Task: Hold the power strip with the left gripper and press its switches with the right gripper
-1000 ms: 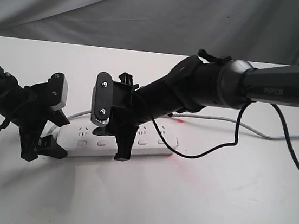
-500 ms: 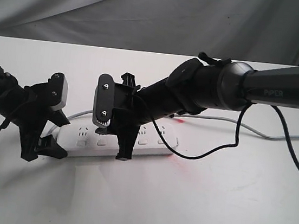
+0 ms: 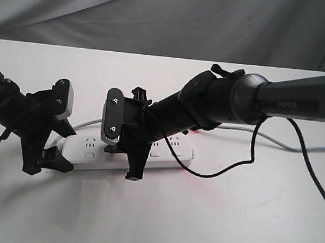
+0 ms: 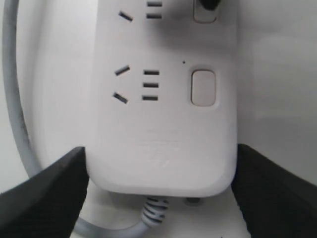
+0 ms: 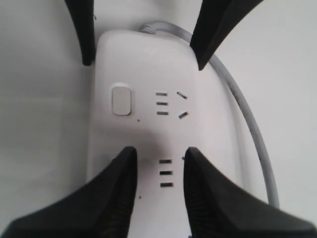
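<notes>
The white power strip (image 3: pixel 173 154) lies on the table, its cord end toward the left. My left gripper (image 3: pixel 59 144) is shut on that end; in the left wrist view its black jaws press both long sides of the power strip (image 4: pixel 158 139) beside the grey cord (image 4: pixel 151 213). My right gripper (image 3: pixel 123 159) is tipped down onto the strip, jaws slightly apart with nothing between them. One of its fingertips (image 5: pixel 126 161) rests where the second switch sits, hiding it. The first switch (image 5: pixel 122 100) (image 4: pixel 203 88) is uncovered. The remaining switches are in view beyond the right gripper.
The thin grey cord (image 3: pixel 279 139) curves behind the strip and runs off to the right. A loose black cable (image 3: pixel 222 170) hangs from the PIPER arm (image 3: pixel 295 102) onto the white table (image 3: pixel 227 224). A grey cloth (image 3: pixel 163 15) forms the backdrop.
My right gripper has dropped lower onto the strip and the arm has sunk with it. The left gripper and the strip have stayed put.
</notes>
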`<state>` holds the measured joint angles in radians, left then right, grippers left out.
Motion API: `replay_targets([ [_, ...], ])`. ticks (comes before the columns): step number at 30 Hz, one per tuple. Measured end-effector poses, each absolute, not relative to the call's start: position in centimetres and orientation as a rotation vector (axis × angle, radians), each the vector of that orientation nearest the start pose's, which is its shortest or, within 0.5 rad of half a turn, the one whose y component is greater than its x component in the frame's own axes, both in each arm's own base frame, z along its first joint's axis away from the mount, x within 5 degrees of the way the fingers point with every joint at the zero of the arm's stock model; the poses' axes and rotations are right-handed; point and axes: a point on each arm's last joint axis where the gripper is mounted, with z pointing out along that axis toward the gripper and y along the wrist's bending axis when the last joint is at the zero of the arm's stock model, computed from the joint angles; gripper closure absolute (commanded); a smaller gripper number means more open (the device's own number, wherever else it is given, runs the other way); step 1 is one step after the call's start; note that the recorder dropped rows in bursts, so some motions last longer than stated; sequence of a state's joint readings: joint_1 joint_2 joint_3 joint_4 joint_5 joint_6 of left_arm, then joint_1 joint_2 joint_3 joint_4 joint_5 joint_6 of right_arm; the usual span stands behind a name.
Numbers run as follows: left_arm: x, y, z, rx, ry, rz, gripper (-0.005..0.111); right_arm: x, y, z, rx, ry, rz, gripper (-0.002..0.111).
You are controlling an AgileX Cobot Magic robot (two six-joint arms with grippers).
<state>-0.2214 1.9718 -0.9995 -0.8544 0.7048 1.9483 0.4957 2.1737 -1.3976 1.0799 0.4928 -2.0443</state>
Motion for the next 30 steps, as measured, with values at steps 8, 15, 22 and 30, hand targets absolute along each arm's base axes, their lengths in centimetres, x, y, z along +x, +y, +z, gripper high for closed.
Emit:
replay_targets([
  [8,31.7,-11.7,11.0,1.838,1.979,-0.502,0.037,37.6,24.7,12.5,-1.776,1.634,0.306,0.077],
  [15,31.7,-11.7,11.0,1.838,1.979,-0.502,0.037,37.6,24.7,12.0,-1.772,1.648,0.323,0.077],
  [22,31.7,-11.7,11.0,1.838,1.979,-0.502,0.037,37.6,24.7,11.8,-1.765,1.659,0.329,0.077],
  [30,31.7,-11.7,11.0,1.838,1.979,-0.502,0.037,37.1,24.5,11.2,-1.755,1.691,0.355,0.077],
])
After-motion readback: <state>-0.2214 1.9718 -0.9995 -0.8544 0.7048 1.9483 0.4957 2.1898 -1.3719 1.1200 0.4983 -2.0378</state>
